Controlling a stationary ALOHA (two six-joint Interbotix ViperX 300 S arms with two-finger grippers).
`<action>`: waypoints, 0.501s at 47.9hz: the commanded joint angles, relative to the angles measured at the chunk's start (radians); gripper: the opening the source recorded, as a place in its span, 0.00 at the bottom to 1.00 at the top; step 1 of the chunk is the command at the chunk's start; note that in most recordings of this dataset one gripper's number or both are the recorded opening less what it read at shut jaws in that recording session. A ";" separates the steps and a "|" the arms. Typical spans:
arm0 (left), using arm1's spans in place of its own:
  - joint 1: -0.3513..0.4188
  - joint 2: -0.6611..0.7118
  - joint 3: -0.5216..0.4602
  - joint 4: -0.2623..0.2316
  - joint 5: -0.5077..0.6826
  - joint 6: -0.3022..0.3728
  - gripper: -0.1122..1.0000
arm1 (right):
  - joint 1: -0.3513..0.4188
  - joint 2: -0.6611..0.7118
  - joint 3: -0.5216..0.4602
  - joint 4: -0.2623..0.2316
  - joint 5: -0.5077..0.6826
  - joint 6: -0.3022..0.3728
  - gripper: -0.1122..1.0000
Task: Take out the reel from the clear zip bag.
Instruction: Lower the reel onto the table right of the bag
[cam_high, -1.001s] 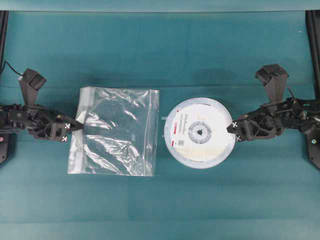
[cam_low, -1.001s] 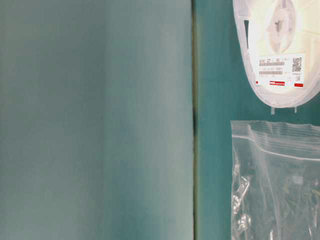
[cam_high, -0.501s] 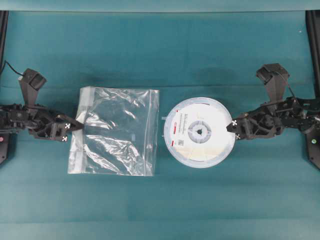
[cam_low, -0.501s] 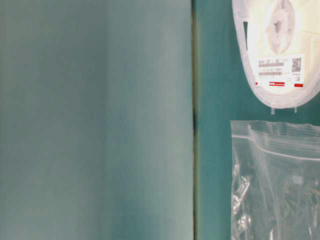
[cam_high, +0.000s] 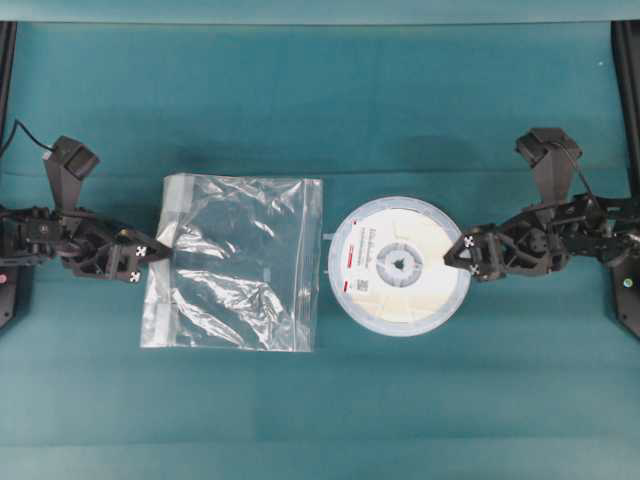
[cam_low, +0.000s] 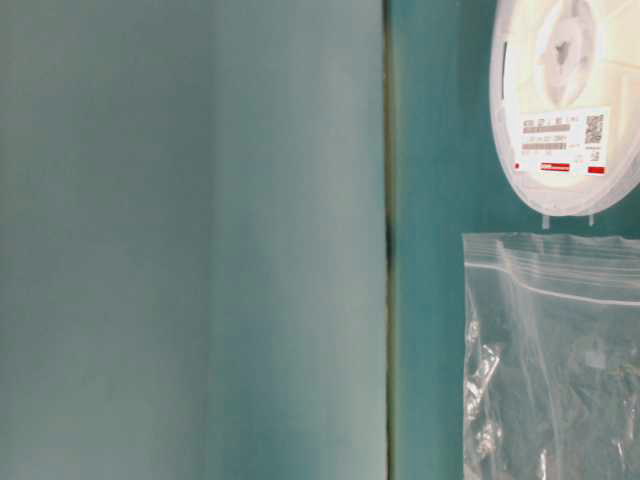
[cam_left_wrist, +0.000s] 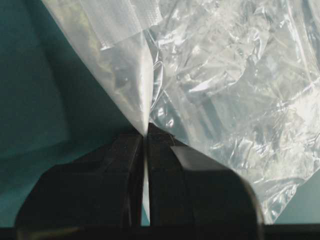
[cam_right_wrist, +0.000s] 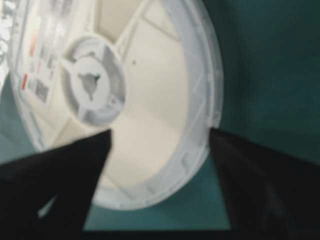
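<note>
The reel (cam_high: 400, 265), a cream disc with a grey hub and a red-marked label, lies flat on the teal table outside the clear zip bag (cam_high: 240, 265). The bag is spread flat to the reel's left and holds nothing. My left gripper (cam_high: 150, 255) is shut on the bag's left edge; the left wrist view shows the film pinched between the black fingers (cam_left_wrist: 115, 175). My right gripper (cam_high: 468, 255) is open at the reel's right rim, with the jaws spread on either side of the rim (cam_right_wrist: 195, 145). The table-level view shows the reel (cam_low: 565, 100) and the bag (cam_low: 550, 360) apart.
The teal table (cam_high: 320, 110) stretches around both things. Black frame posts (cam_high: 628, 100) stand at the left and right edges. In the table-level view a blurred teal panel (cam_low: 190, 240) fills the left half.
My right gripper has opened and released the reel's rim; the reel has settled flat. The bag has shifted slightly right with my left gripper.
</note>
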 joint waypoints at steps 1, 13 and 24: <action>-0.003 -0.002 -0.009 0.003 -0.005 0.002 0.10 | 0.002 -0.008 -0.015 -0.008 -0.005 0.005 0.92; -0.003 -0.002 -0.014 0.003 -0.006 0.003 0.11 | 0.002 -0.009 -0.015 -0.009 -0.006 0.002 0.90; -0.003 -0.006 -0.014 0.003 -0.006 0.003 0.43 | 0.002 -0.009 -0.020 -0.021 0.021 -0.009 0.90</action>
